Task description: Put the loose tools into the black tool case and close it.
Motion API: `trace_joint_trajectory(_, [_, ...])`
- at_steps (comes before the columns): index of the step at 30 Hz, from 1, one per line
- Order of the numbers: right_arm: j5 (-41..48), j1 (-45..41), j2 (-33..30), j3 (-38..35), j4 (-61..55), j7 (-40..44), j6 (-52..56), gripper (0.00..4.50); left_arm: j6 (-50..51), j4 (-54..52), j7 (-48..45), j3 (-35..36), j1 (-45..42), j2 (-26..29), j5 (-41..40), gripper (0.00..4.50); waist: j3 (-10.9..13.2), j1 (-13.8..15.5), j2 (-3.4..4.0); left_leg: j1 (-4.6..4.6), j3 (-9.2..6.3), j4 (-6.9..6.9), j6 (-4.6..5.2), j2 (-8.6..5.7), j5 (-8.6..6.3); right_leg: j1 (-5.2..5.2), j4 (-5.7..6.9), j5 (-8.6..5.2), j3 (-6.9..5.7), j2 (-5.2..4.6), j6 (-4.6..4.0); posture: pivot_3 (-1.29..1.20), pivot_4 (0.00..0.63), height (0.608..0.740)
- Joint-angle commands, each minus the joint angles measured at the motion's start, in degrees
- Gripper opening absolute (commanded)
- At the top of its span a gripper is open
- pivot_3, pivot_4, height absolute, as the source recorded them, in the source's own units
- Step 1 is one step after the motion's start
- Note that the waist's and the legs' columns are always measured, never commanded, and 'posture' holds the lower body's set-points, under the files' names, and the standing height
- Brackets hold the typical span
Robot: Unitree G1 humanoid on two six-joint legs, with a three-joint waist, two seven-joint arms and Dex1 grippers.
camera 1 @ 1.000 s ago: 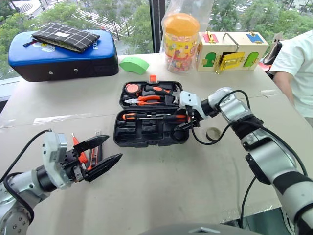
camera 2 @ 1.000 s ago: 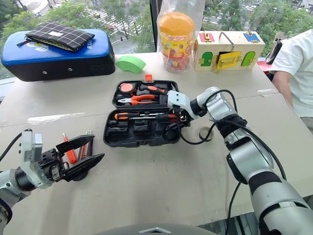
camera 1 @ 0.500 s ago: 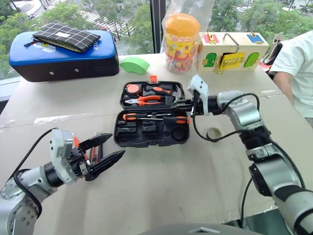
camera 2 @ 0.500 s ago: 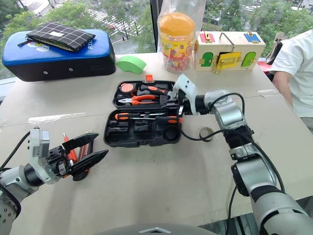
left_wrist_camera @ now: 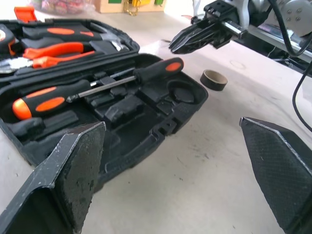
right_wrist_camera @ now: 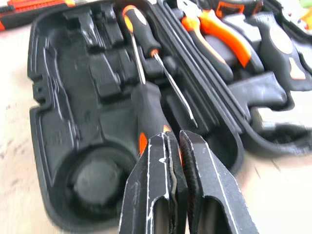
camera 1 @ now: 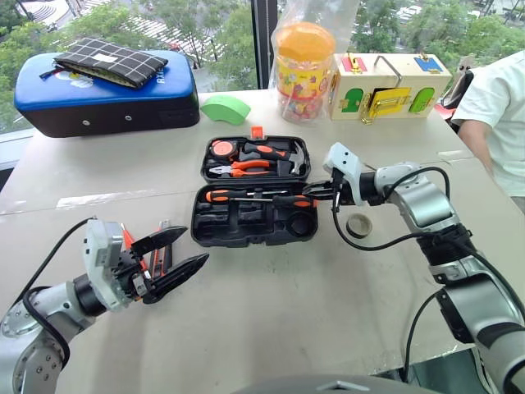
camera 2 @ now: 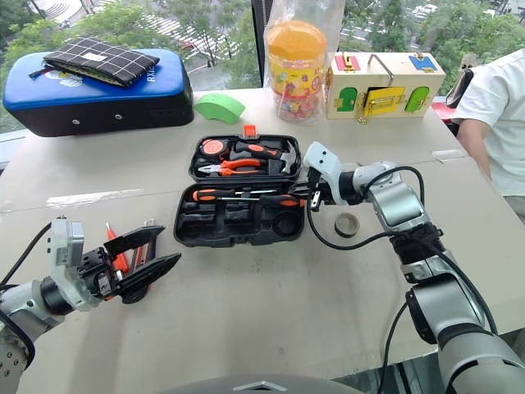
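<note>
Nearest, the left gripper (camera 1: 182,251) hovers low over the tan table (camera 1: 287,304) with its two black fingers spread wide and empty. Just behind it lie the loose tools (camera 1: 156,254), thin orange-and-black pieces on the tabletop. Farther back, the black tool case (camera 1: 253,197) lies open, two screwdrivers (camera 1: 258,198) resting in its tray. At the tray's right edge, the right gripper (camera 1: 318,191) has its fingers pressed together, holding nothing. A small dark tape roll (camera 1: 358,225) sits on the table just right of the case. Beyond stands a blue-and-black padded case (camera 1: 102,94).
</note>
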Motion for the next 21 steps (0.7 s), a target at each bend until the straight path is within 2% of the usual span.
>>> trace_joint_trajectory(1, [-1.31,-1.29,-0.09,1.94,-0.63,0.11,-0.03,0.14,-1.33,-0.9,0.13,0.18,-0.07,-0.12,-0.07,4.5,0.0,-0.02,0.0,0.0,0.0,0.0,0.0,0.0,0.0,0.0,0.0,0.0,0.0,0.0,0.0,0.0,0.15,0.74])
trace_joint_trajectory(12, [-0.05,-2.06,-1.14,1.14,-3.34,0.43,2.07,0.14,-2.47,-1.21,0.15,0.34,1.5,-0.69,0.12,4.5,0.0,0.07,0.0,-0.03,0.0,-0.02,0.0,0.0,0.0,0.0,-0.06,0.0,0.0,-0.02,0.0,0.0,0.15,0.74])
trace_joint_trajectory(17, [0.37,-3.32,4.64,-0.12,1.6,-4.37,-1.58,0.14,-2.56,-0.84,0.22,-0.39,0.7,-0.78,0.26,4.5,0.0,-0.11,-0.01,-0.02,0.0,-0.03,0.0,0.0,0.0,-0.01,-0.05,0.0,0.0,-0.02,0.0,0.0,0.15,0.74])
trace_joint_trajectory(21, [-2.35,-3.77,10.36,1.1,11.52,-9.69,-8.01,0.14,-3.02,-0.41,0.08,-0.53,0.55,-0.98,0.64,4.5,-0.01,-0.16,-0.02,-0.03,0.0,-0.05,0.0,0.0,0.0,-0.02,-0.05,0.0,0.0,-0.01,-0.01,0.0,0.15,0.74])
